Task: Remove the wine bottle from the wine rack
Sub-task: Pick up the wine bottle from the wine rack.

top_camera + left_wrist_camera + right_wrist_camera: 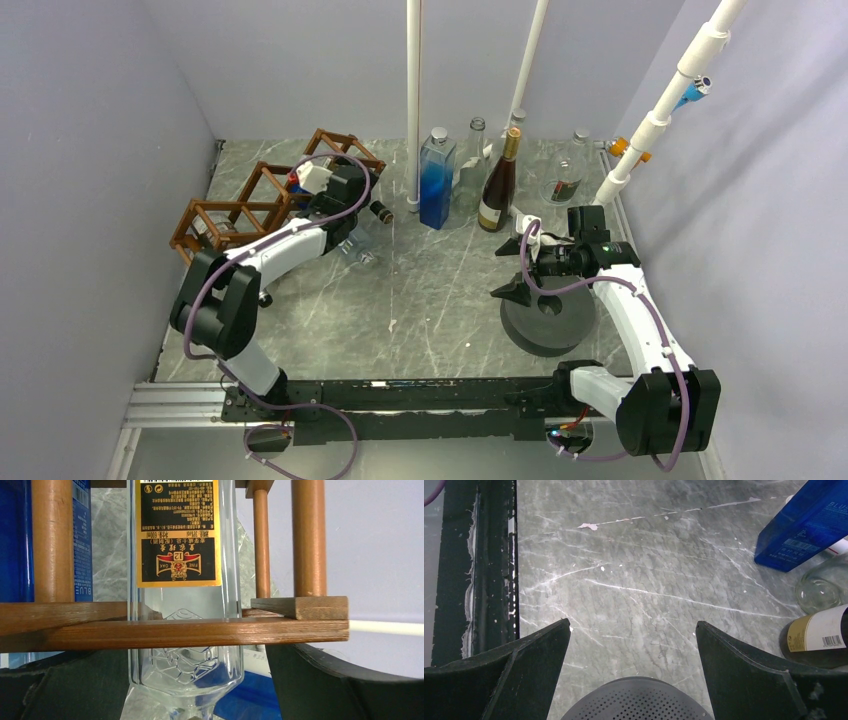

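Note:
The brown wooden wine rack (240,205) stands at the back left of the table. In the left wrist view its front bar (175,632) crosses a clear wine bottle (180,540) with a gold and black label, lying in a cell. My left gripper (197,655) is at the rack (325,195). It is open, with one finger on each side of the bottle's shoulder, and a gap shows beside the right finger (320,680). My right gripper (508,270) is open and empty over the table (632,625).
A blue bottle (15,540) lies in the neighbouring cell. A blue bottle (437,180), a dark wine bottle (498,185) and clear bottles (475,150) stand at the back by white poles (413,100). A grey perforated disc (548,318) sits under the right gripper.

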You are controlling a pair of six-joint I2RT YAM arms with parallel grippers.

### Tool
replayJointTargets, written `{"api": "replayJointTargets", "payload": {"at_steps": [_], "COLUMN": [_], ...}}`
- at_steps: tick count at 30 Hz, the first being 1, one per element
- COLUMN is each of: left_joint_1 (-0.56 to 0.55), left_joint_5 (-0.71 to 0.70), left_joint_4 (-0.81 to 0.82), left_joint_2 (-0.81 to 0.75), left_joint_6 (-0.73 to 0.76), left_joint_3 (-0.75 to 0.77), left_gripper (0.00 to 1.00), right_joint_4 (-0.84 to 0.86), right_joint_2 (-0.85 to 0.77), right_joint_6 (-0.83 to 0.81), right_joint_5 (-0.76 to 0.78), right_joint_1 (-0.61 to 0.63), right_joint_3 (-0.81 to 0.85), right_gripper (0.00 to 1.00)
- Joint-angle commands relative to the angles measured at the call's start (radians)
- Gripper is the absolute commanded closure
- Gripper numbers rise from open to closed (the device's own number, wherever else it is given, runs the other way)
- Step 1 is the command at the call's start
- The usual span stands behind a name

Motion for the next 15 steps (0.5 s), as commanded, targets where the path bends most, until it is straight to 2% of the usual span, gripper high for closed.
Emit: {"api": "replayJointTargets", "payload": {"at_steps": [1,6,11,15], "left_joint_1": [0.009,0.012,0.011,0.015], "left_joint_5": [-0.017,-0.024,-0.047,-0.050], "left_joint_4": [0.053,0.024,0.012,0.020], "left_joint_2": [0.026,0.039,0.052,0.066], "left_joint_6": [-0.064,-0.092,-0.088,-0.096], "left_joint_3": [0.022,0.034,0.046,0.045], "left_gripper": [0.06,0.14,0.15,0.24], "right_joint_4": [-0.006,-0.009,-0.011,-0.014], "right_joint_2": [0.002,0.004,0.008,0.011], "right_joint_6": [-0.033,-0.036,-0.039,-0.043], "right_joint_5": [-0.048,-0.047,-0.048,-0.047], "right_joint_1": [-0.006,-0.006,-0.006,-0.006], "right_joint_3": [0.027,0.027,0.027,0.027], "right_gripper": [0.00,0.00,0.00,0.00]}}
